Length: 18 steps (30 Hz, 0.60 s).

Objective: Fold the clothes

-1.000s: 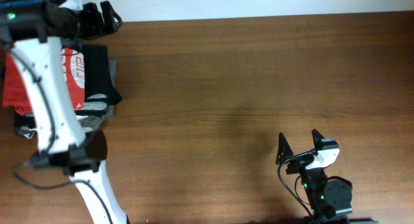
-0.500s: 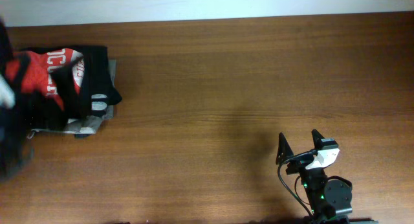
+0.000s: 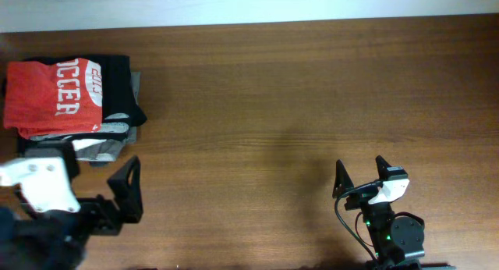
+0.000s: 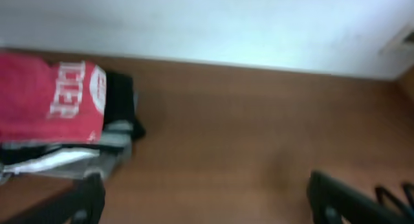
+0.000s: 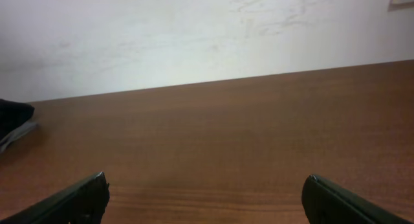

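The folded orange-red short-sleeved T-shirt (image 3: pixel 51 98) lies at ten o'clock atop black and grey folded garments (image 3: pixel 121 87), seemingly stacked as finished. The left claw (image 4: pixel 207 208), seven o'clock, and right claw (image 3: pixel 360 172), five o'clock, are spread and empty.

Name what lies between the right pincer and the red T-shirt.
In the overhead view, bare table stretches from the right pincer nearly to the red T-shirt. Only the black folded garment beside the shirt comes between.
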Each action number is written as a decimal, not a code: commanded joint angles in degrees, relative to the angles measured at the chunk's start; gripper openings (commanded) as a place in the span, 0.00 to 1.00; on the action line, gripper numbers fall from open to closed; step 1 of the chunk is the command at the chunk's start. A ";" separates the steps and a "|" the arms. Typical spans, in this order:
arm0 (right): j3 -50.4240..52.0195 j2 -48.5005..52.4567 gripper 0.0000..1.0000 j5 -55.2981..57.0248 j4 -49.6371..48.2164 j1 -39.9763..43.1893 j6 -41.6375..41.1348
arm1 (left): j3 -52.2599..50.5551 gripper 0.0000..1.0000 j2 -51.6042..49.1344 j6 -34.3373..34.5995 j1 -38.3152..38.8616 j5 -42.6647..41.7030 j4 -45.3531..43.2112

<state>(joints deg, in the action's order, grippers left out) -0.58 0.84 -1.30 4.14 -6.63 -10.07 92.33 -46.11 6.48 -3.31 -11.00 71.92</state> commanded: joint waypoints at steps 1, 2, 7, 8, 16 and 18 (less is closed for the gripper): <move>0.26 -0.52 0.99 0.52 0.35 -0.39 0.35 | -14.08 0.99 6.47 -0.28 0.33 1.55 -8.48; 0.26 -0.52 0.99 0.52 0.37 -0.39 0.35 | -18.88 0.99 8.68 -0.31 0.33 1.42 -12.37; 0.26 -0.52 0.99 0.52 0.35 -0.39 0.33 | -39.85 0.99 17.40 -0.33 0.33 1.49 -33.27; 0.26 -0.52 0.99 0.52 0.35 -0.39 0.33 | -43.32 0.99 18.91 -0.33 0.33 1.49 -37.42; 0.26 -0.52 0.99 0.52 0.35 -0.39 0.35 | -67.06 0.99 29.57 -0.31 0.33 1.42 -63.14; 0.26 -0.52 0.99 0.52 0.37 -0.39 0.35 | -71.23 0.99 31.19 -0.31 0.33 1.44 -67.06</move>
<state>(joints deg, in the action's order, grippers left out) -0.58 0.84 -1.30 4.14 -6.66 -10.07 25.56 -17.08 6.46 -3.31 -10.00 7.73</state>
